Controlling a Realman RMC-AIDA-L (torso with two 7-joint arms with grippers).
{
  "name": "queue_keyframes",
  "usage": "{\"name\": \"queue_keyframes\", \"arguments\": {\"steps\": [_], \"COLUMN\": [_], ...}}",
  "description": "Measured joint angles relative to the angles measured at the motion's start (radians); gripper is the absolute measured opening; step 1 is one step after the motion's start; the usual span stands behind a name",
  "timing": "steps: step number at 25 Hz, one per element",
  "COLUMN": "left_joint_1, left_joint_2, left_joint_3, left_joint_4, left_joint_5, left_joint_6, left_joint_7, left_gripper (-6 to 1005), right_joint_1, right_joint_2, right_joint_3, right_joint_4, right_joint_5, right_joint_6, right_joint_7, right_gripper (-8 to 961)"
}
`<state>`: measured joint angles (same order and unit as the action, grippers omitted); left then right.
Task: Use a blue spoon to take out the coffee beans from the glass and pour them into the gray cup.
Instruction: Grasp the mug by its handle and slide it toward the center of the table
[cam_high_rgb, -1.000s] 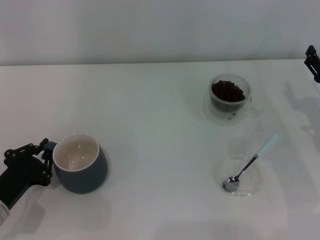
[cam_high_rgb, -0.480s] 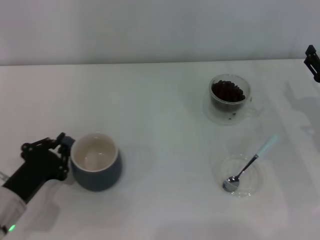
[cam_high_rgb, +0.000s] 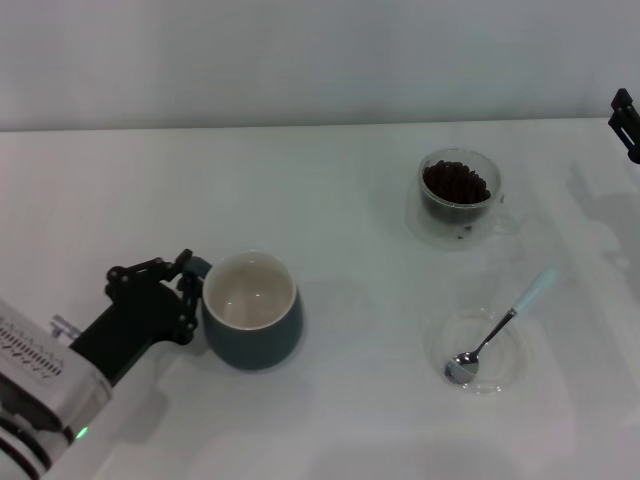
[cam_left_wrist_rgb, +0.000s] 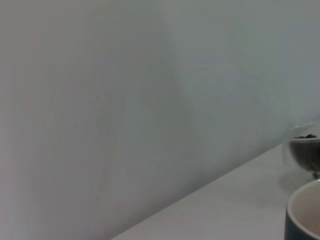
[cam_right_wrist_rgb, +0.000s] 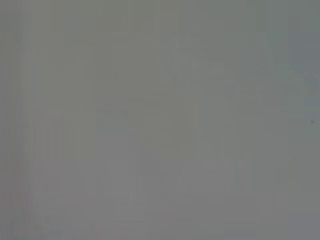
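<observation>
The gray cup (cam_high_rgb: 252, 312) stands upright left of the table's middle, its cream inside bare. My left gripper (cam_high_rgb: 187, 292) is shut on the cup's handle at its left side. The glass (cam_high_rgb: 459, 195) with coffee beans (cam_high_rgb: 456, 181) stands at the back right. The blue spoon (cam_high_rgb: 500, 326) lies with its metal bowl in a flat clear saucer (cam_high_rgb: 482, 351) and its pale handle pointing to the back right. My right gripper (cam_high_rgb: 626, 122) hangs at the far right edge, away from everything. In the left wrist view the gray cup's rim (cam_left_wrist_rgb: 305, 211) and the glass (cam_left_wrist_rgb: 303, 150) show.
The white table (cam_high_rgb: 330, 200) runs back to a plain wall. The right wrist view shows only a grey blank surface.
My left gripper has slid the gray cup to the right and slightly back, toward the table's middle. The right arm, the glass and the spoon have not moved.
</observation>
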<state>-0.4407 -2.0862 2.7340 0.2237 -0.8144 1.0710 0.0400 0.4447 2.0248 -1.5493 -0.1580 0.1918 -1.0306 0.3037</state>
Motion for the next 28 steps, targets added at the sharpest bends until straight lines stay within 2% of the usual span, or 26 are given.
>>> {"name": "queue_keyframes", "arguments": {"steps": [9, 19, 25, 28], "left_joint_1": [-0.010, 0.010, 0.019, 0.022], "left_joint_2": [-0.003, -0.005, -0.005, -0.005], "left_joint_3": [0.003, 0.003, 0.002, 0.003], "left_joint_4": [0.046, 0.068, 0.068, 0.068], "left_joint_5": [0.076, 0.078, 0.075, 0.078], "left_joint_6": [-0.042, -0.056, -0.063, -0.066], "left_joint_7": [-0.007, -0.009, -0.009, -0.009], "left_gripper": [84, 83, 190, 211], "right_joint_1": [0.000, 0.000, 0.000, 0.000], "right_joint_2": [0.000, 0.000, 0.000, 0.001], "right_joint_3": [0.000, -0.004, -0.006, -0.006], "right_joint_4": [0.000, 0.000, 0.000, 0.000], "right_joint_5": [0.000, 0.000, 0.000, 0.000], "right_joint_6": [0.000, 0.000, -0.002, -0.007], "right_joint_7": [0.000, -0.001, -0.001, 0.000], "right_gripper": [816, 817, 817, 816]}}
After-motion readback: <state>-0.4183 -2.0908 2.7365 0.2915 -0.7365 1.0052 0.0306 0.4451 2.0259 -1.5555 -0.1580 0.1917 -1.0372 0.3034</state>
